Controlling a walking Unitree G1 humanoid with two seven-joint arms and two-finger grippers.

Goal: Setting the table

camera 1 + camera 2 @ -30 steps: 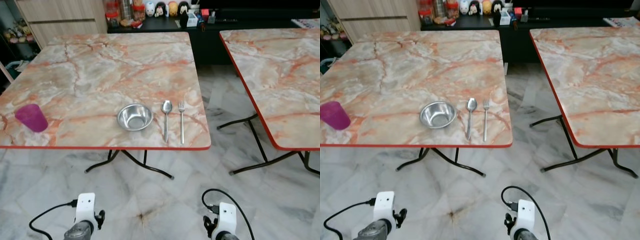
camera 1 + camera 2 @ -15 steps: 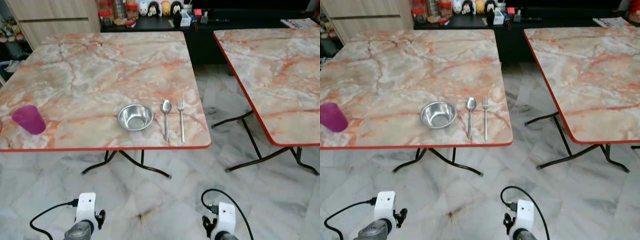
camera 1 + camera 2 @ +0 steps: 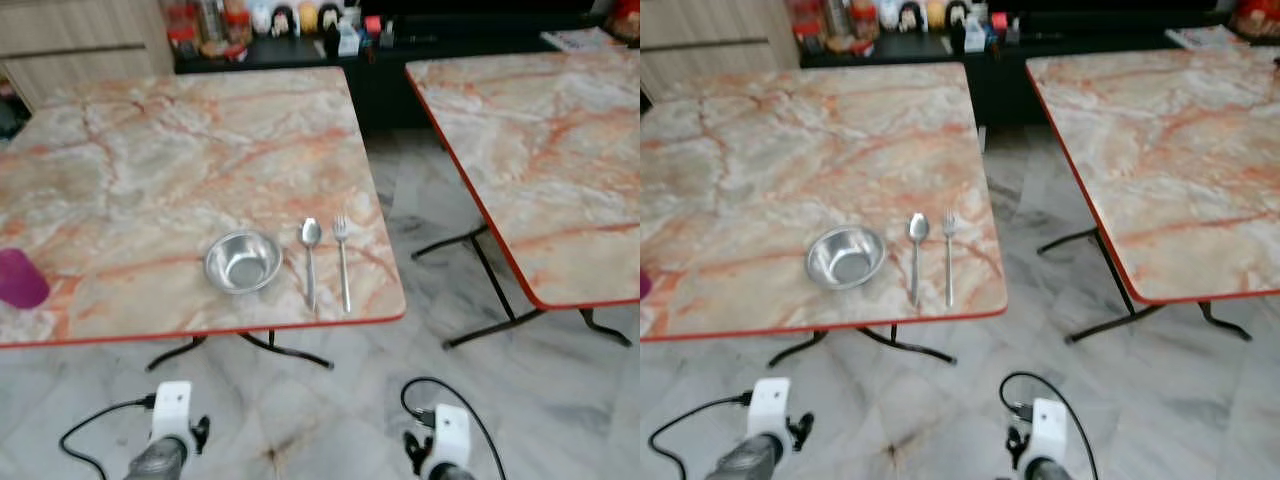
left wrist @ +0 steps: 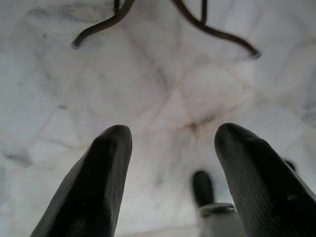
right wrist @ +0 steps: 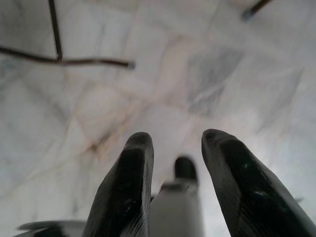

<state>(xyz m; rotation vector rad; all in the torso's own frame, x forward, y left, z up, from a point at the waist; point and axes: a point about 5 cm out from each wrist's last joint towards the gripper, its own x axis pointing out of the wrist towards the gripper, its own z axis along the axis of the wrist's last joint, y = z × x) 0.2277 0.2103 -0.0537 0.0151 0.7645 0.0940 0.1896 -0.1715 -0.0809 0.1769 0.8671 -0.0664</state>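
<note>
At the near left edge, purple cup (image 3: 20, 279): it stands well apart from the rest of the setting, likely waiting to be brought over.
Marble table (image 3: 180, 150): red-rimmed, on black legs, and carrying the whole place setting near its near right corner.
Steel bowl (image 3: 243, 261): upright and empty, just left of the cutlery, set as the centre of the place.
Spoon (image 3: 310, 260): bowl end pointing far, handle toward the near edge, lying just beside the steel bowl.
Fork (image 3: 343, 262): parallel to the spoon and just right of it, tines far, which looks like a deliberate, tidy lineup.
Second table (image 3: 540, 140): off to the right across a strip of marble floor (image 3: 420, 210).
Left gripper (image 4: 170, 163): hanging low over the floor, fingers spread wide, holding and touching nothing.
Right gripper (image 5: 173, 158): also down by the floor, fingers parted with a moderate gap, carrying nothing.
Judgement: both arms empty-handed, the cup probably the piece left to place.
</note>
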